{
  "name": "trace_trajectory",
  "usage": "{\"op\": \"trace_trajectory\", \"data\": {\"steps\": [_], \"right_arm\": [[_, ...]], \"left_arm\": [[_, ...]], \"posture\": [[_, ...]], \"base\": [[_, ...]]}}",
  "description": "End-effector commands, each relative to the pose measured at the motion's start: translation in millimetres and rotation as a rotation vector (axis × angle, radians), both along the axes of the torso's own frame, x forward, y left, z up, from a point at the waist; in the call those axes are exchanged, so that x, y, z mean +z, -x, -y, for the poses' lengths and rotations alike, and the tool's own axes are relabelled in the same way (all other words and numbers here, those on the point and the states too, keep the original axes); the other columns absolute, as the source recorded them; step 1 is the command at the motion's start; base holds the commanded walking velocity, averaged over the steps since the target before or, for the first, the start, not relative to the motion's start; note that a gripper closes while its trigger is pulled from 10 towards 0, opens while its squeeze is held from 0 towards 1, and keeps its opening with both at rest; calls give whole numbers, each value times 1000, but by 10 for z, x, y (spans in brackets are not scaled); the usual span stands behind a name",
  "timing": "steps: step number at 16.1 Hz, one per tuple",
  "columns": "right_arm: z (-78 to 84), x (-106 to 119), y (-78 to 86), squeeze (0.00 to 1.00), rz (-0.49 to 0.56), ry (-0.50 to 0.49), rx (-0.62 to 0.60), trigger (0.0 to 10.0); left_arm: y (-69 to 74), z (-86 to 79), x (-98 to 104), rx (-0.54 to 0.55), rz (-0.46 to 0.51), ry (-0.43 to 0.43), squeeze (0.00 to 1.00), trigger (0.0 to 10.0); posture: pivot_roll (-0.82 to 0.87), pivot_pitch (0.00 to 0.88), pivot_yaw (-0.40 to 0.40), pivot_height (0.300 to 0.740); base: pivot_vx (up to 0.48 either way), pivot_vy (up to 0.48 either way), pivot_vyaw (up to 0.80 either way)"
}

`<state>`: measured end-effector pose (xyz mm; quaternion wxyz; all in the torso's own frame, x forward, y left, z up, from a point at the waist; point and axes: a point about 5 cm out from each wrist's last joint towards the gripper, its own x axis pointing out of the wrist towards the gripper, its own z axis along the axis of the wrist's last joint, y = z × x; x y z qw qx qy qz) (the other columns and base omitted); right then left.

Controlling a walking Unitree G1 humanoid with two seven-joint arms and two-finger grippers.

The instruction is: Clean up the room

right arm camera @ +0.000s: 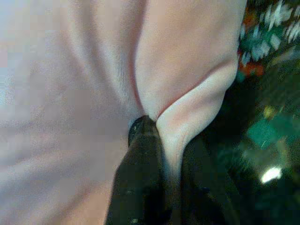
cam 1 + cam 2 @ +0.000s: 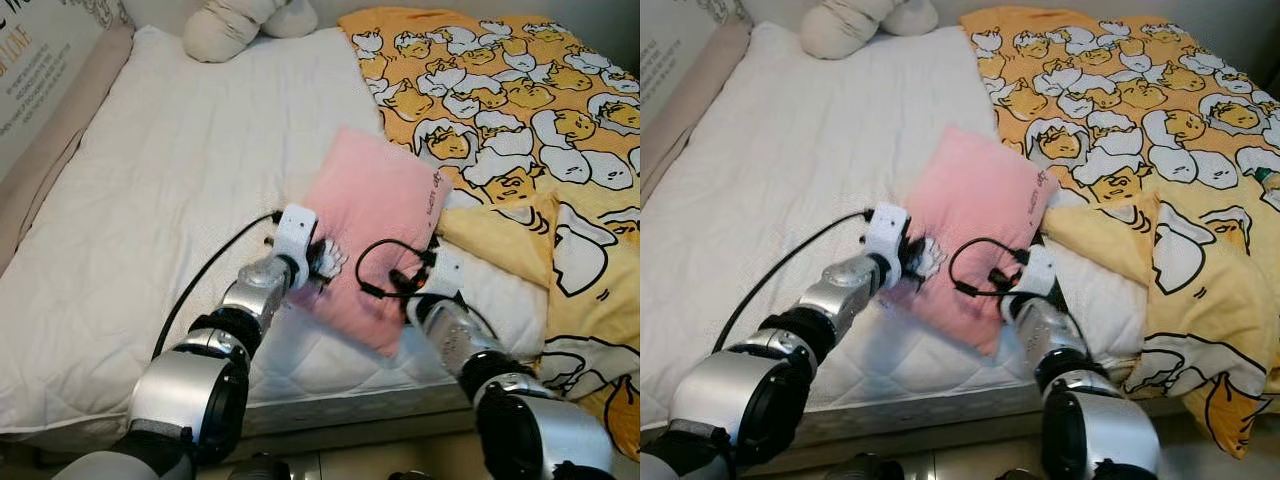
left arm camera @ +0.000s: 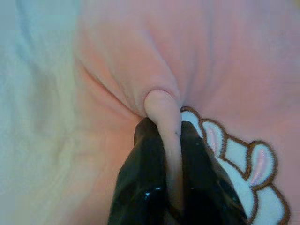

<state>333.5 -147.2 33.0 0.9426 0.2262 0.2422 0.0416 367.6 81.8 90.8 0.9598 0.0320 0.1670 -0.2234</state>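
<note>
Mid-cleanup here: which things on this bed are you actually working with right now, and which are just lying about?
In the job:
- pink pillow, lifted over the white mattress
- left gripper, fingers pinching a fold of the pillow
- right gripper, fingers pinching the opposite edge

Lying about:
- yellow cartoon-print blanket, spread across the bed's right side
- cream plush toy at the head

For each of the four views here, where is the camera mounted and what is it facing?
Left eye: head, looking down at the bed; both silver arms hold the pink pillow.
Right eye: same scene, shifted sideways.
Left wrist: along the left gripper, pinching a pillow fold.
Right wrist: along the right gripper, pinching the pillow's edge.
All four share the pillow.
</note>
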Motion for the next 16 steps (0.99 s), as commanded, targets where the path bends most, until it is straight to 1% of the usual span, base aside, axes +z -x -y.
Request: {"op": "trace_trajectory", "data": {"steps": [1,2,3,4,5,6,7,8,9,10,11,12,14,15,16], "right_arm": [[102,320,-208,0,140,40,-9,0],[124,460,-281,0,203,50,-1,0],[137,555,-324,0,246,61,5,0],[184,895,-432,0,385,124,36,0],[197,1032,-456,0,440,137,57,0],[200,1152,-464,0,477,162,103,0],[235,1178,-469,0,479,220,106,0],[314,1152,-464,0,452,291,92,10000],[363,1087,-434,0,430,303,72,10000],[382,1035,-398,0,420,324,66,10000],[386,1014,-373,0,426,334,49,10000],[381,1015,-369,0,427,326,42,10000],[362,1012,-378,0,422,332,51,10000],[340,1016,-381,0,427,337,65,10000],[326,1016,-379,0,428,342,74,10000]], "left_arm": [[-117,-3,266,-12,104,61,0,0],[-161,-33,374,-3,156,76,0,0],[-181,-58,431,8,182,89,0,0],[-234,-185,628,65,282,145,0,0],[-245,-262,682,109,321,143,0,0],[-239,-349,680,166,351,98,0,0],[-225,-367,656,174,346,99,0,0],[-198,-405,594,219,336,103,0,1137],[-174,-385,552,239,325,127,0,10000],[-157,-335,546,234,320,163,0,10000],[-155,-285,579,251,343,164,0,10000],[-156,-271,601,266,362,142,0,10000],[-151,-224,632,253,384,147,0,10000],[-145,-168,648,228,388,161,0,10000],[-140,-153,658,221,398,153,0,10000]], "posture": [[9,0,64,740],[1,0,67,740],[1,0,65,740],[3,0,57,740],[7,0,46,740],[12,0,36,740],[16,0,25,740],[27,0,13,740],[37,0,5,740],[38,0,6,740],[38,0,8,740],[38,0,9,740],[34,0,15,740],[33,0,15,740],[31,0,18,740]], "base": [[0,0,0],[0,0,0],[0,0,0],[0,0,0],[0,0,0],[0,0,0],[0,0,0],[0,0,0],[0,0,0],[0,0,0],[0,0,594],[0,0,600],[0,0,531],[0,480,519],[0,480,519]]}}
